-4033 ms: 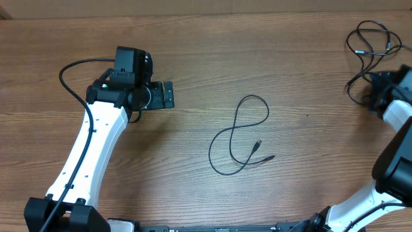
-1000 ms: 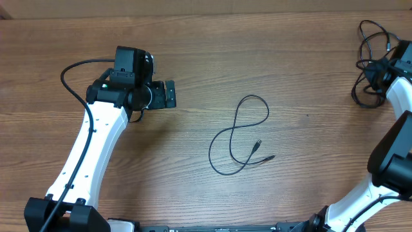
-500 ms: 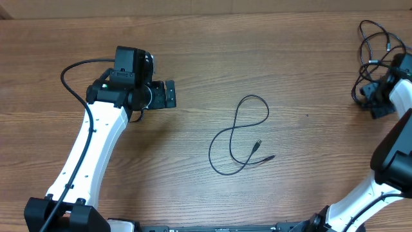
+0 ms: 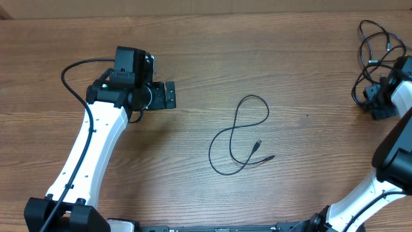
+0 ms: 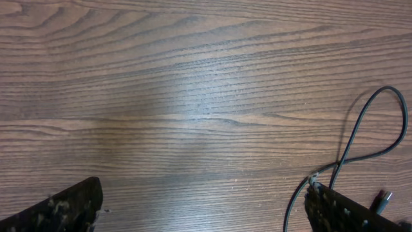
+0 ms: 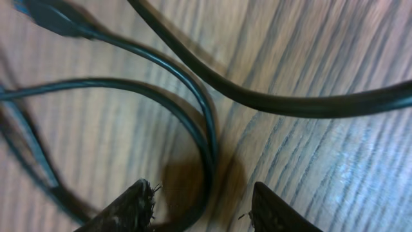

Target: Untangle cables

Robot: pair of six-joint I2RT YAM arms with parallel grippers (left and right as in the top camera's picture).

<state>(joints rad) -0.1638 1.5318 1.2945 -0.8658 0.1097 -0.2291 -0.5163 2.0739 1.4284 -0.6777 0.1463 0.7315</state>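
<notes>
Our loose cable [image 4: 239,135] lies mid-table [image 4: 193,38] in a floppy figure-eight. Its long axis runs near-left to far-right, and both plug ends point right (roughly). The tangle [image 4: 373,48] sits in the far right corner. Our right gripper [image 6: 203,209] is spread, with strands running between its fingers but nothing pinched. Our left gripper [image 4: 168,95] is spread wide too, left of the loose cable.

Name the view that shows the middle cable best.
Overhead: the middle cable lies whole there, loops and both plug ends. Left wrist catches only part of it at its right edge. Right wrist shows none of it, only other cables up close.
</notes>
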